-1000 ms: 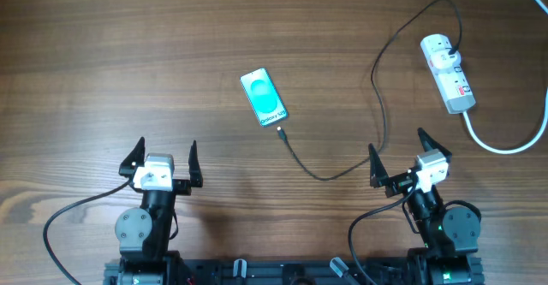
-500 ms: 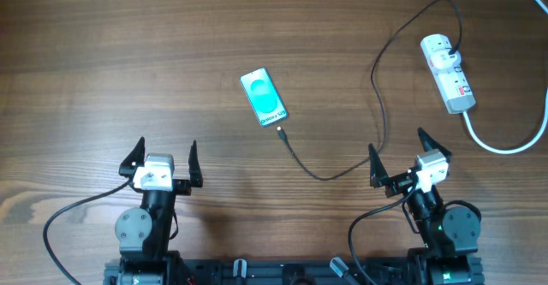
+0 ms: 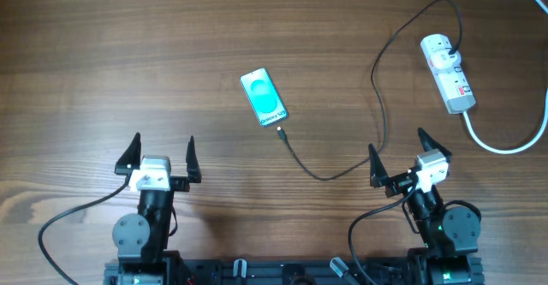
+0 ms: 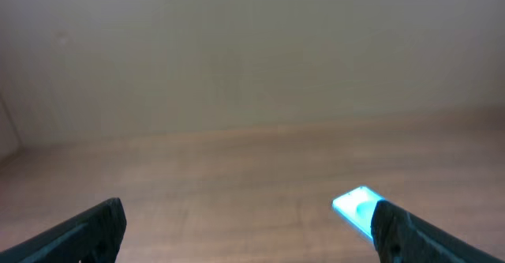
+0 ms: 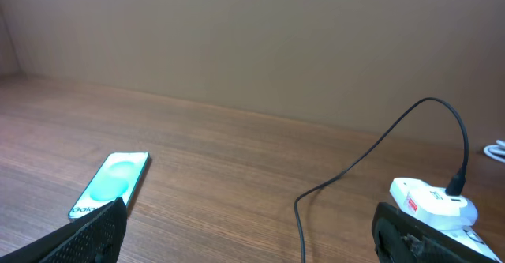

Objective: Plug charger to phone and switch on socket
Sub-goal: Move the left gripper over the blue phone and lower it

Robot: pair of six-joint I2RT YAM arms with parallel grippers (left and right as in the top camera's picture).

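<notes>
By the desk's [image 3: 103, 45] near edge the left gripper [image 3: 163, 144] hangs wide open and empty, the phone [image 3: 263, 97] lies mid-desk with the tip of the charger [image 3: 378, 105] just beside it, not plugged in, the right gripper [image 3: 396, 144] gapes empty, and the socket [image 3: 447, 74] sits near the far right corner.

Left pincer [image 4: 248, 209] spread wide, nothing between. Its two dark fingertips [image 4: 99, 225] sit in the bottom corners of the view, one left, one right. Brown wood-grain tabletop [image 4: 237, 164] fills the lower half. Phone [image 4: 353, 207] lies flat at lower right, screen glowing teal-blue, its near end cut off by the right-hand fingertip. Plain beige wall [image 4: 252, 50] above, blurred. A pale vertical edge at far left, unclear.
</notes>
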